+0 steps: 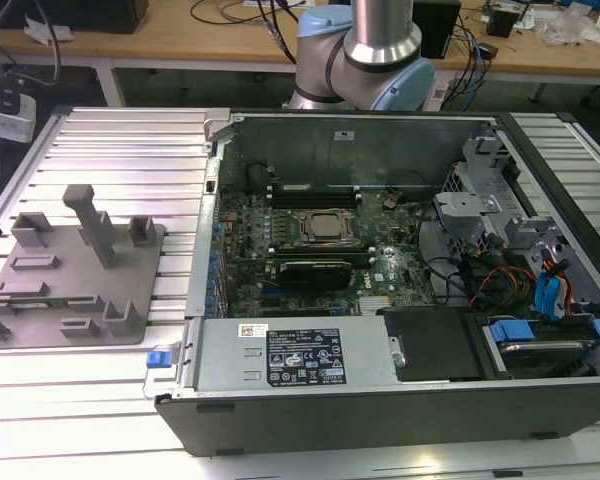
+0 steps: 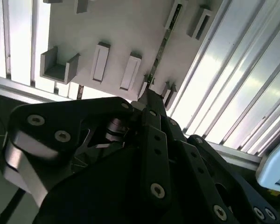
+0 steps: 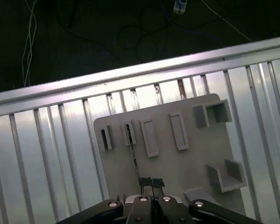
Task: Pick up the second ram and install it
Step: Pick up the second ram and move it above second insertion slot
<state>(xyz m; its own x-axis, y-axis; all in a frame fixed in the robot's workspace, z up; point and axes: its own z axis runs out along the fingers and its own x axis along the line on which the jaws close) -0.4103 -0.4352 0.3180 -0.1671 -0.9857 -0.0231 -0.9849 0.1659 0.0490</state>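
The second ram [image 3: 133, 154] appears edge-on as a thin dark-green strip seated in the slots of the grey holder plate [image 3: 177, 163], below my fingertips. My gripper [image 3: 147, 183] is shut on nothing. In the second wrist view the same ram [image 2: 163, 46] runs across the holder plate [image 2: 126, 28]. The exterior view has the holder plate [image 1: 70, 300] on the ribbed table to the left of the open computer case [image 1: 380, 400]. Long black memory slots [image 1: 315, 195] lie beside the processor socket [image 1: 325, 228].
Raised grey blocks [image 3: 226, 175] and narrow slots [image 3: 149, 137] stand up from the plate. The ribbed metal table [image 1: 120, 150] ends at a rail [image 3: 130, 74] with dark floor and cables beyond. Drive cages and cables [image 1: 500, 240] crowd the case at the exterior view's right.
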